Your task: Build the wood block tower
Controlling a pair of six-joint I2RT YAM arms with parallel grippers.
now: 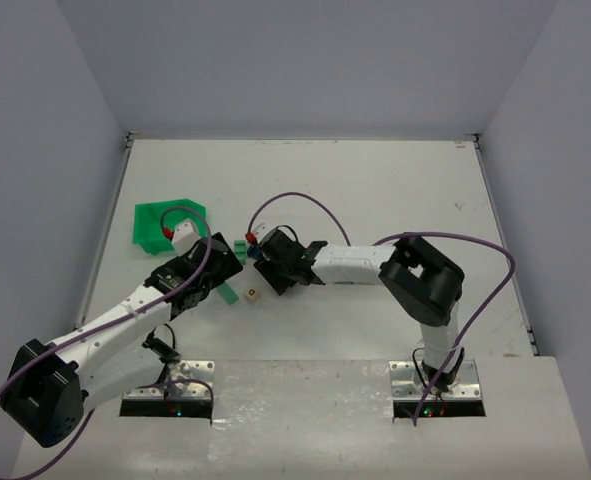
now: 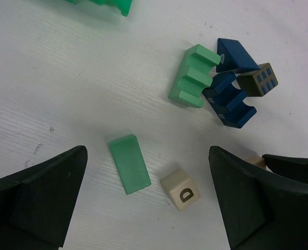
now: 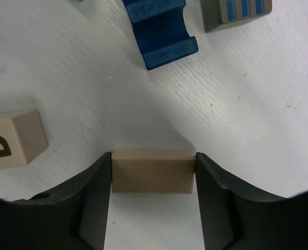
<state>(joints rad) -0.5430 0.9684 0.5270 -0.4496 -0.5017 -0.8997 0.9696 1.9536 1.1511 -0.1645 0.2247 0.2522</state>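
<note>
No stacked tower shows; the wooden blocks lie loose on the white table. My right gripper [image 3: 154,167] is shut on a tan bar block [image 3: 152,174] low over the table. Ahead of it lie a blue arch block [image 3: 161,28], a brown block with blue windows [image 3: 236,11] and a cube marked D [image 3: 13,139]. My left gripper [image 2: 148,208] is open and empty, above a flat green block [image 2: 129,163] and the D cube [image 2: 181,189]. Beyond lie a stepped green block [image 2: 194,76], the blue arch [image 2: 229,99] and a blue wedge [image 2: 237,55].
A green plastic bin [image 1: 165,222] stands at the left, just behind my left gripper [image 1: 220,278]. My right gripper [image 1: 267,266] is close beside it, with the D cube [image 1: 250,294] between them. The table [image 1: 395,190] is walled on three sides.
</note>
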